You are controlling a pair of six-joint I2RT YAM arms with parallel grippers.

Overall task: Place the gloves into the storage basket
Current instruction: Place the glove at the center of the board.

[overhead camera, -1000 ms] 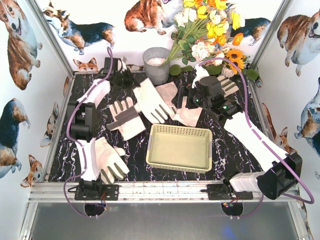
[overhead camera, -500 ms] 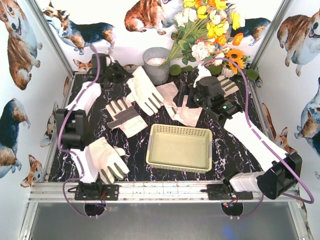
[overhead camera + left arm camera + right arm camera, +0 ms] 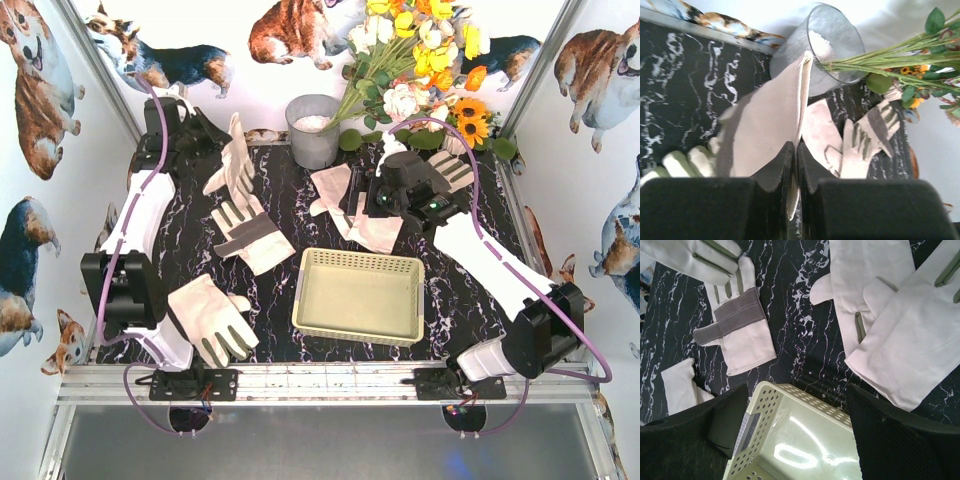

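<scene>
My left gripper [image 3: 207,142] is at the back left corner, shut on the edge of a white glove [image 3: 234,160] that hangs from it above the table. In the left wrist view the glove's hem [image 3: 770,115] runs between the closed fingers of my left gripper [image 3: 795,150]. My right gripper [image 3: 358,198] is open and empty above two overlapping gloves [image 3: 350,215] behind the cream storage basket [image 3: 360,300]. The right wrist view shows the basket [image 3: 800,435] empty below my right gripper [image 3: 797,390]. Other gloves lie at centre left [image 3: 245,232], front left [image 3: 210,318] and back right [image 3: 455,170].
A frosted glass vase [image 3: 313,128] stands at the back middle, close to the held glove, and also shows in the left wrist view [image 3: 832,45]. A flower bunch [image 3: 420,60] leans over the back right. Corgi-print walls and metal posts enclose the black marbled table [image 3: 460,290].
My left arm has swung from the back middle toward the back left corner, carrying the glove up and leftward off the table. My right gripper has moved slightly down.
</scene>
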